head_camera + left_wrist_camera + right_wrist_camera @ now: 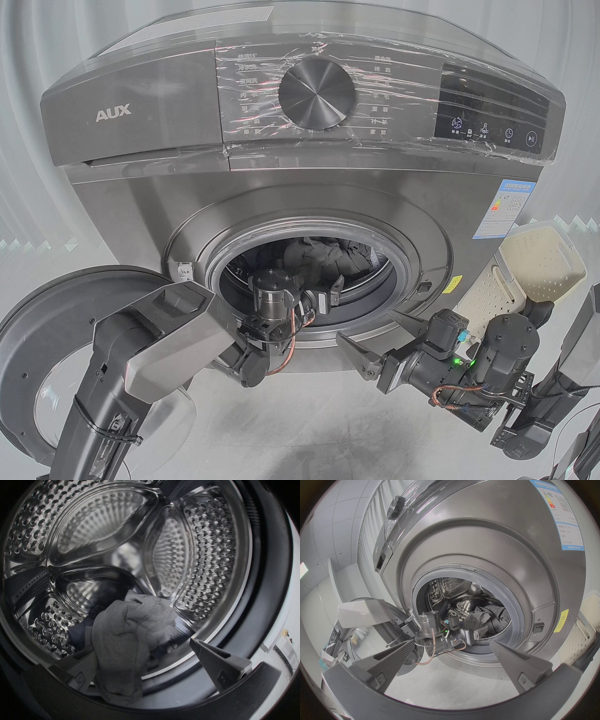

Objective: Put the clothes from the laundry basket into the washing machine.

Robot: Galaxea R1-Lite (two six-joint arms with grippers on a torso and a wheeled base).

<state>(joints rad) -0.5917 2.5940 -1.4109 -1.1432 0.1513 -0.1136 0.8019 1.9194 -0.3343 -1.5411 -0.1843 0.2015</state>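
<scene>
The grey washing machine (156,206) has its round door (37,331) swung open to the left. Dark grey clothes (322,256) lie in the steel drum (200,552). My left gripper (325,290) is at the drum's mouth, just inside the rim, and it is open. In the left wrist view a grey garment (125,642) hangs over one finger and spills across the door seal, while the other finger (218,662) is bare. My right gripper (365,325) hovers open and empty in front of the machine's lower right, below the opening.
A cream perforated laundry basket (544,262) leans by the machine's right side, just behind my right arm. Bare grey floor (325,425) lies in front of the machine. The open door takes up the space at the lower left.
</scene>
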